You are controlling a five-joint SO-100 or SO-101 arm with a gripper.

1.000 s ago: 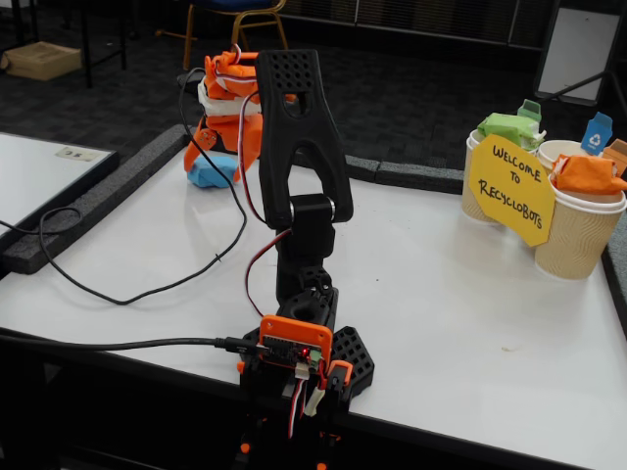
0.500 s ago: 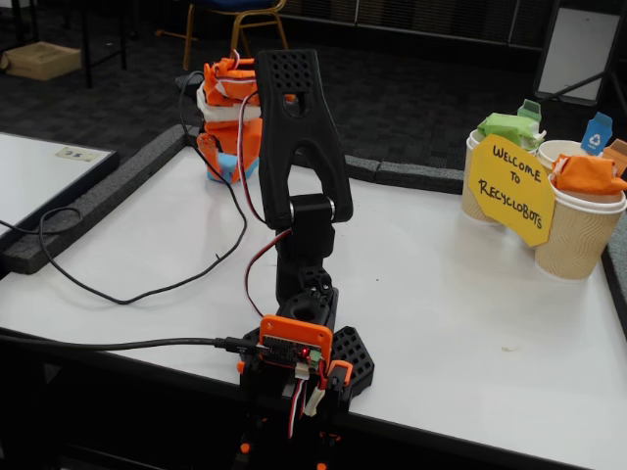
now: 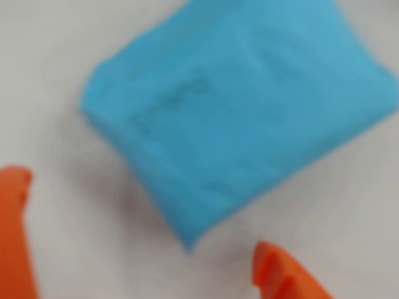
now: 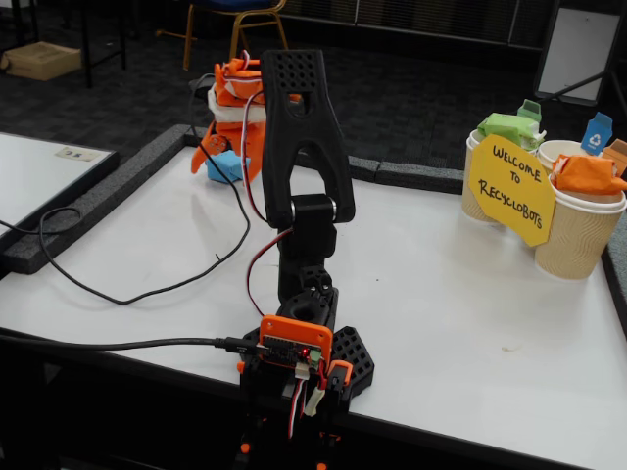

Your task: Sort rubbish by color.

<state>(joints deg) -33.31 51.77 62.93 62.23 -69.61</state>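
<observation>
One black and orange arm (image 4: 299, 211) stands at the near edge of the white bench (image 4: 460, 323), with a small orange board and a tiny red light at its foot. Black wires (image 4: 118, 289) curl over the bench on the left side of the fixed view.

Further back, the arm reaches to the far left corner of the bench. There the orange end effector (image 4: 227, 164) hangs just above the bench with the light blue lump (image 4: 228, 165) between its fingers. In the wrist view the blue lump (image 3: 237, 112) fills most of the picture and looks blurry. One orange finger (image 3: 15, 237) shows at the left edge and the other at the bottom right, and white bench shows between them and the lump (so they look spread apart, not squeezing it). The end effector (image 3: 143, 249) is open around the lump.

At the far right of the fixed view stand some paper cups (image 4: 578, 230). The light green lump (image 4: 509, 127) sits on top of the back cup, and the orange lump (image 4: 588, 174) sits on top of the front cup. A yellow sign (image 4: 511, 186) leans on the cups. It says "Welcome to Recyclobots".
</observation>
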